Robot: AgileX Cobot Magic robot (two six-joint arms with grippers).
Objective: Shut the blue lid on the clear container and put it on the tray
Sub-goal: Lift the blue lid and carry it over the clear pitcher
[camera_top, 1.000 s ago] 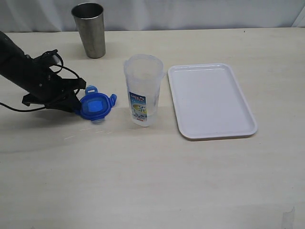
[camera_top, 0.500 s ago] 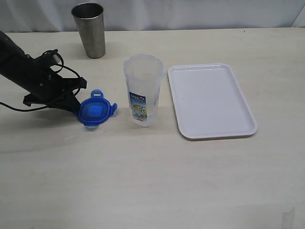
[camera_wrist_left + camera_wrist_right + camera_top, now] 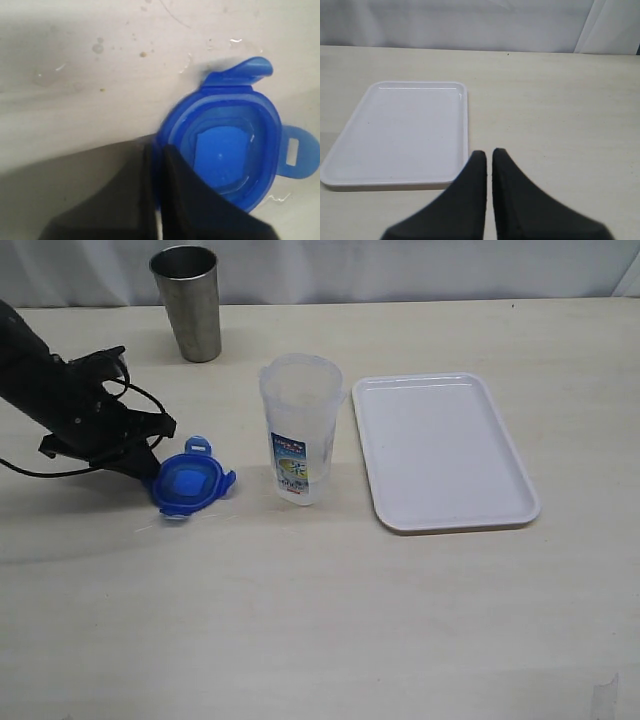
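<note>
Pretty plain setup: one big table [image 3: 320, 620] with a pale, washed-out wood-grain top fills nearly the whole exterior view. A white fabric backdrop [image 3: 400, 265] hangs in loose folds along the far edge. The light is soft and even, shadows stay faint, and up close the tabletop shows a few specks and smudges.

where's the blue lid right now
In the exterior view the blue lid is on the left side, its rim pinched by the left pincer, with the clear container to its right.
</note>
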